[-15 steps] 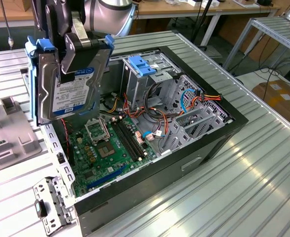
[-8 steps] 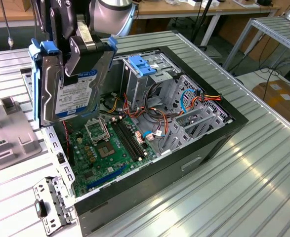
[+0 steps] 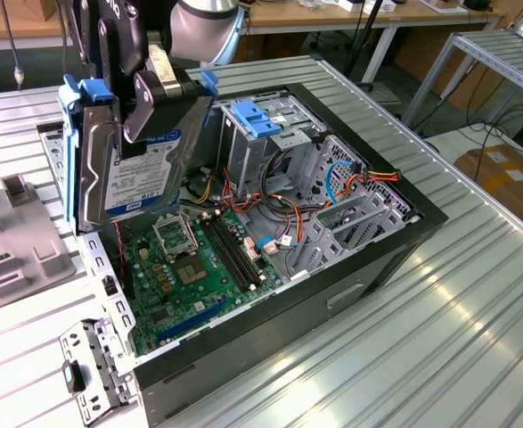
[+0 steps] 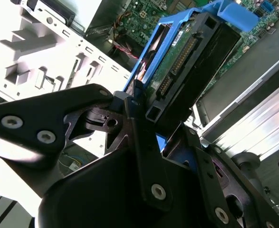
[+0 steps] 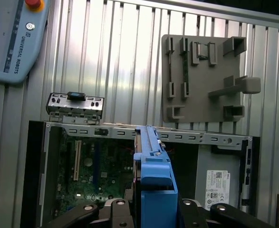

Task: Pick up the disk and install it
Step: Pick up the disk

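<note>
The disk (image 3: 127,165), a metal hard drive with a white and blue label and blue carrier edges, hangs upright above the open computer case (image 3: 381,259). It is over the case's end at the exterior view's left, above the motherboard (image 3: 185,267). My gripper (image 3: 132,89) is shut on the disk from above, with black fingers pressing on both of its flat faces. In the second wrist view the disk (image 4: 187,57) stands out past the gripper (image 4: 141,118), connector edge showing. In the first wrist view the blue carrier edge of the disk (image 5: 156,180) rises between the fingers (image 5: 115,211).
A metal drive cage topped by a blue bracket (image 3: 259,120) stands at the case's back, with cables beside it. A grey fixture plate (image 5: 201,80) lies outside the case, and a loose metal bracket (image 3: 87,370) sits by the case's near corner. A teach pendant (image 5: 15,38) rests on the ribbed table.
</note>
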Robot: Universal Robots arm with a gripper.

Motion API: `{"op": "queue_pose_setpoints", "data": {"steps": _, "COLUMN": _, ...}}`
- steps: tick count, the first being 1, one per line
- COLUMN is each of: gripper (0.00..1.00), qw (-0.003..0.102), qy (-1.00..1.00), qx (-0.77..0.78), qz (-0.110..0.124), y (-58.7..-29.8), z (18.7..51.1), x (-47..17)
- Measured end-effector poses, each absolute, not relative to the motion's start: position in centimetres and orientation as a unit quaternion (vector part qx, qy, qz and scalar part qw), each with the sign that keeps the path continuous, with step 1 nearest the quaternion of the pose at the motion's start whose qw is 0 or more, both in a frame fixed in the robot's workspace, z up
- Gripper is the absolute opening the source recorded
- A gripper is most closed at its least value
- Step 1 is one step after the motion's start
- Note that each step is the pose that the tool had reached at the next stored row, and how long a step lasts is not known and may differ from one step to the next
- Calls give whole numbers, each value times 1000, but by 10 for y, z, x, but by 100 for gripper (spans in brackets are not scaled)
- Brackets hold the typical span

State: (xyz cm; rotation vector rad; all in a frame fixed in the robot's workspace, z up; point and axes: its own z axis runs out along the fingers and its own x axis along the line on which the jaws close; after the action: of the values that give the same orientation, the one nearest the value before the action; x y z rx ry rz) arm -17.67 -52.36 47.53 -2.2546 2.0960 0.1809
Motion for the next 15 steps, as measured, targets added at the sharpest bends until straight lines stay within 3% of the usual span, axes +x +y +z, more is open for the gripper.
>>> {"op": "queue_pose_setpoints", "data": {"steps": 15, "gripper": 36, "qw": 29, "qy": 679, "qx": -731, "qz": 59, "y": -535, "z": 475, "x": -172}}
